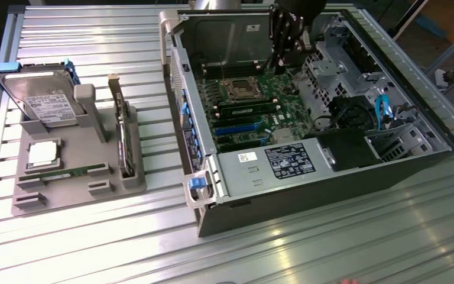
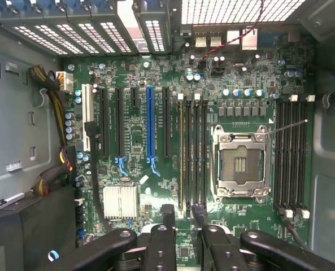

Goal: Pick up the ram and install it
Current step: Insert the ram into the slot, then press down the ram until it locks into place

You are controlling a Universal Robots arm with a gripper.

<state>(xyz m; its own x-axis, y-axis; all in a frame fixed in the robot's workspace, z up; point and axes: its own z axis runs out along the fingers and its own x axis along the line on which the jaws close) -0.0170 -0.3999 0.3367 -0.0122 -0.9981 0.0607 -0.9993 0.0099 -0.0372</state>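
One ram [image 1: 54,176], a thin green stick, stands on edge in the grey holder [image 1: 77,192] on the exterior view's left. A second ram [image 1: 247,109] sits on edge in a slot on the motherboard [image 1: 250,118] inside the open computer case. In the wrist view this seated ram [image 2: 181,158] shows as a thin yellowish edge in the slot farthest from the processor socket [image 2: 239,164]. My gripper [image 1: 280,59] hangs over the far end of the board. Its black fingers [image 2: 167,220] stand open on either side of that stick's end, with nothing held between them [image 2: 182,219].
The holder also carries a hard drive [image 1: 45,103], a silver processor [image 1: 43,152] and a dark card on edge [image 1: 120,133]. The case walls [image 1: 187,136], a power supply [image 1: 286,160] and drive cages with cables [image 1: 369,112] hem in the board.
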